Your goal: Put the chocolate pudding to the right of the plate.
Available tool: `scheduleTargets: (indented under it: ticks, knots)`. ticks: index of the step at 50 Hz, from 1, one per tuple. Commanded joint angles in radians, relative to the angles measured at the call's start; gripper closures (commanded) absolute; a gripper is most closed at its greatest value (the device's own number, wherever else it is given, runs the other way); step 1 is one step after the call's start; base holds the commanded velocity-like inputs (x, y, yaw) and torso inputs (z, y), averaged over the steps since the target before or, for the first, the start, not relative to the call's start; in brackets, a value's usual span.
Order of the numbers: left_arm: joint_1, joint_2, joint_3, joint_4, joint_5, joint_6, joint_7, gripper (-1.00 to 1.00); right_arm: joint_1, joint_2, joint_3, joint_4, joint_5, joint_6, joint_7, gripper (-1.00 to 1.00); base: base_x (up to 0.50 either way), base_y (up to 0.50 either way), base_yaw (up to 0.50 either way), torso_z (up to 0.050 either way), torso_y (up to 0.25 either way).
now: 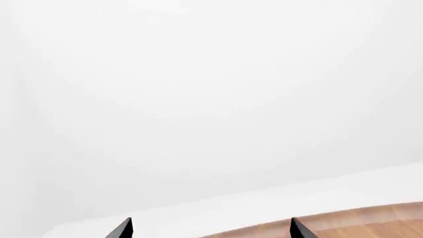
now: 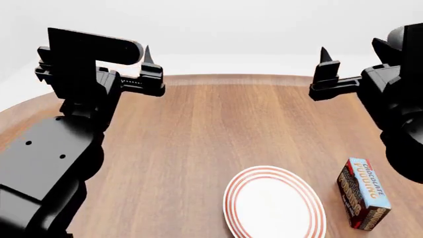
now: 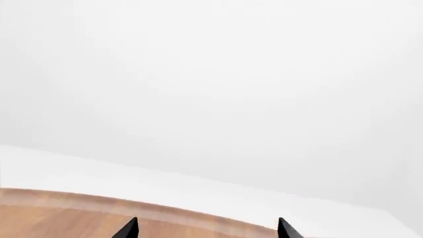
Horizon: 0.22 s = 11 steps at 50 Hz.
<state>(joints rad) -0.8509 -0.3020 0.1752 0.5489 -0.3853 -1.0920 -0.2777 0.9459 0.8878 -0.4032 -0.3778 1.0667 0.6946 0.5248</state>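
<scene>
The chocolate pudding [image 2: 363, 193] lies on the table [image 2: 198, 129] just right of the plate [image 2: 274, 205], apart from it. My left pincer [image 1: 210, 229] and right pincer [image 3: 207, 228] hover raised, fingertips spread apart, empty.

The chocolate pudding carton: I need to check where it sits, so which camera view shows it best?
The head view: the dark brown, blue-topped chocolate pudding carton lies right of the round red-ringed white plate, lettering readable. Both wrist views show only table edge and blank background, no carton.
</scene>
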Motion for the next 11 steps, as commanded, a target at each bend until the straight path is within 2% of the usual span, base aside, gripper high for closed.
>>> scheduleTargets:
  ticks: [1, 11]
  knots:
    - [-0.094, 0.006, 0.034, 0.005, 0.001, -0.029, -0.004, -1.00, -0.025, -0.021, 0.002, -0.102, -0.073, -0.073, 0.035, -1.00, 0.00, 0.00, 0.00, 0.000, 0.000]
    - [-0.108, 0.000, 0.059, 0.004, 0.010, -0.022, -0.009, -1.00, -0.053, -0.026, 0.005, -0.125, -0.092, -0.105, 0.041, -1.00, 0.00, 0.00, 0.00, 0.000, 0.000]
